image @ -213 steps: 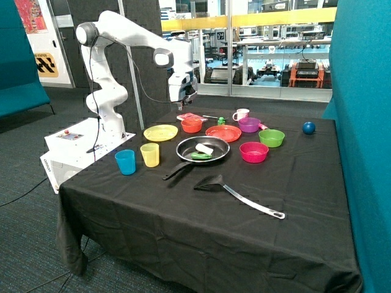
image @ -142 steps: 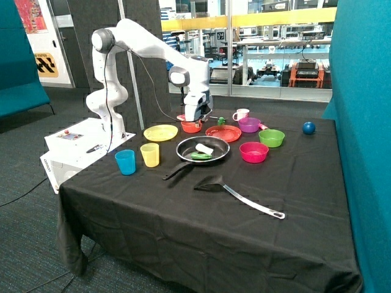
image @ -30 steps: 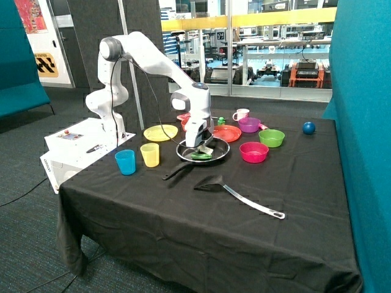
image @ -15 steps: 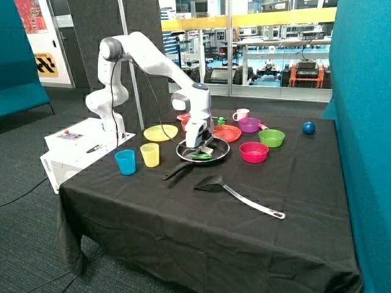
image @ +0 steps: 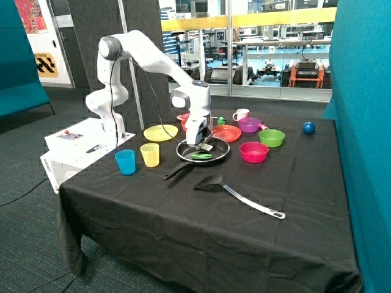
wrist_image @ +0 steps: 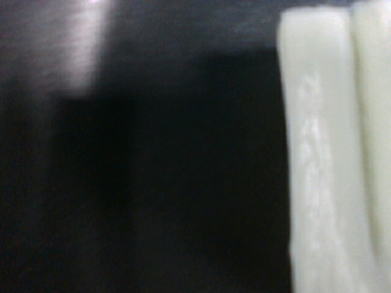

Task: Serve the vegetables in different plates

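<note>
The white oblong vegetable and the green pod lie in the black frying pan. My gripper is down inside the pan, right at the white piece. The wrist view shows the white piece very close against the dark pan bottom. The yellow plate lies behind the pan towards the robot base. The red-orange plate lies just behind the pan. Both plates hold no vegetable.
A blue cup and a yellow cup stand beside the pan. A black spatula lies in front. Pink, green and purple bowls, a white mug and a blue ball stand beyond.
The arm came from above the table's back edge down into the pan. Over the last second the gripper has stayed at the white piece, hardly moving.
</note>
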`<state>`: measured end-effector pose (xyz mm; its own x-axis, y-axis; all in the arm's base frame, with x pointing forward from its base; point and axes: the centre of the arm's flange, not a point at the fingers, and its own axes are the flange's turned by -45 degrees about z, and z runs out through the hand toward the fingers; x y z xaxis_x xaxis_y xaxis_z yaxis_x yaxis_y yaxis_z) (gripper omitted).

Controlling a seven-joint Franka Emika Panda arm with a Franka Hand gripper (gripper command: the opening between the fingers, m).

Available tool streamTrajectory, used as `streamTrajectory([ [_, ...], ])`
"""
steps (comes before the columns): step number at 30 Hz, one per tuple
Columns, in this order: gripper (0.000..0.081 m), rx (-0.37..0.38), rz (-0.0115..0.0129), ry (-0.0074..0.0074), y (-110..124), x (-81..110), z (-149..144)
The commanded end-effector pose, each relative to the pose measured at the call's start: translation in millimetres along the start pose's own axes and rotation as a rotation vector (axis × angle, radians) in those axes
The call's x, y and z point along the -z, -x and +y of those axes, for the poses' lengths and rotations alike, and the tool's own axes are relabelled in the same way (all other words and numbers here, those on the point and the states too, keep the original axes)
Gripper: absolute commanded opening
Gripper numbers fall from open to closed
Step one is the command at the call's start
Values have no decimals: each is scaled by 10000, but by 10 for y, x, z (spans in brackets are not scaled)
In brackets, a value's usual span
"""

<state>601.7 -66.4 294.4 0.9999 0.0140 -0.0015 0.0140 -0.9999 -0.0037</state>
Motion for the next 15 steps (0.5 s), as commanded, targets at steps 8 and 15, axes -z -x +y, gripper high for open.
streamTrajectory([
  [8,0,1724,12,38,104,452,-576],
  [15,0,2284,11,39,47,521,-886],
])
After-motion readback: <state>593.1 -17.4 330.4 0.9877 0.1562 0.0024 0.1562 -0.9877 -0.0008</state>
